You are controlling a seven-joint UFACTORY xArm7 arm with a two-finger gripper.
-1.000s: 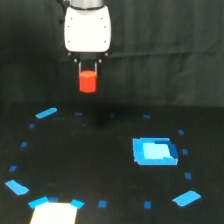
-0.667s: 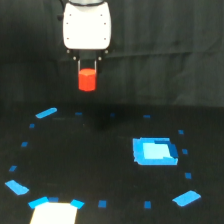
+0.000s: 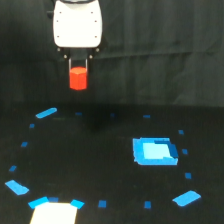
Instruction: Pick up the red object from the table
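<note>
Holding red object (image 3: 78, 78) aloft, gripper (image 3: 78, 70) fingers clamped on its upper part; object at 11 o'clock of frame, well above table (image 3: 100, 165); pick looks complete; advice: maintain squeeze, avoid jerks; blue patch (image 3: 154, 151) at 4 o'clock.

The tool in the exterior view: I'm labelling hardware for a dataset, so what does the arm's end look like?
The tool hangs from a bulky white housing with rounded corners and a smooth, glossy shell. Below it sits a narrow dark mounting strip, from which two thin dark fingers point down. No logos can be made out at this resolution.
</note>
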